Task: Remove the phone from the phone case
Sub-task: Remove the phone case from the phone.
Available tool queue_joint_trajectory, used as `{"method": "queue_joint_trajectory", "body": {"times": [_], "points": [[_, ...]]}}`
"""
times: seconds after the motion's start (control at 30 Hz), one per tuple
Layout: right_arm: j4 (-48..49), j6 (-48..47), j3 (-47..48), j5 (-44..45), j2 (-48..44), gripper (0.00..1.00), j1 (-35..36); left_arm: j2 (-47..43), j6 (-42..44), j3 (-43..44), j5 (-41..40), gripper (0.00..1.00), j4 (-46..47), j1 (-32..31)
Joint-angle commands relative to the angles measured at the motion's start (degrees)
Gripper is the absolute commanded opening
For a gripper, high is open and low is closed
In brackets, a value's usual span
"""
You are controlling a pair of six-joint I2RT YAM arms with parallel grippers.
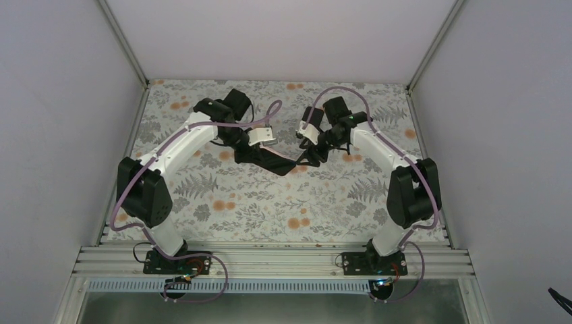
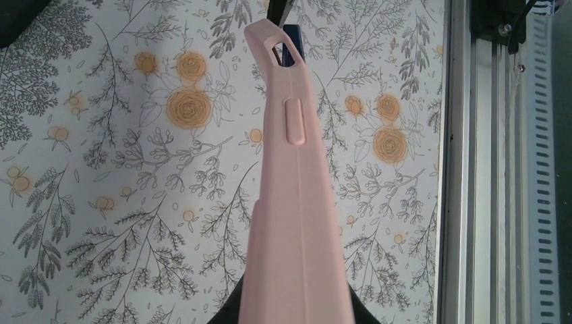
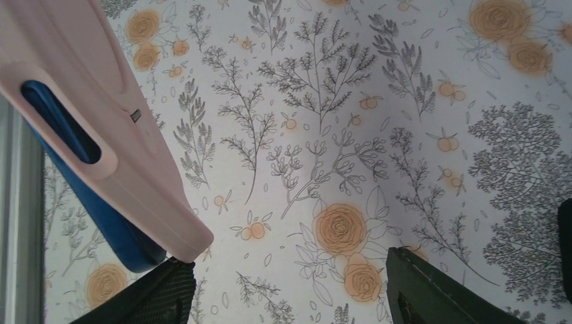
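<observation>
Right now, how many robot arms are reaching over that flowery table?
2. The left arm reaches in from the left side of the table, the right arm from the right; both meet at the phone case over the middle. None seems hidden.

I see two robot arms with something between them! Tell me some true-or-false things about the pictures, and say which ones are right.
1. The phone case is pink. True.
2. The case lies flat on the tabletop. False: the left tool holds it up above the tabletop.
3. A blue phone peeks out of the case. True.
4. The right tool is squeezed shut. False: its fingers stand wide apart.
5. The tabletop is plain white. False: it is printed with orange flowers and grey leaves.
</observation>
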Motion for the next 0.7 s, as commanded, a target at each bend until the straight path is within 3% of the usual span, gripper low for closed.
{"method": "queue_joint_trajectory", "body": {"times": [0.0,0.23,0.43,0.67], "points": [[2.1,-1.53,4.38,-4.1,2.67,0.7,0.67,-0.92,4.09,1.98,12.6,0.02,-3.0,-1.95],[1.46,-1.29,5.21,-5.73,0.92,0.74,9.17,0.17,3.55,2.35,9.53,0.02,-1.13,-1.68],[0.86,-0.21,8.75,-12.57,3.6,0.74,10.15,-0.08,3.33,4.08,9.13,0.02,-0.56,-0.63],[-6.41,-4.41,13.29,-29.14,8.45,0.75,10.81,-3.94,-0.79,5.39,3.36,0.02,8.71,4.65]]}}
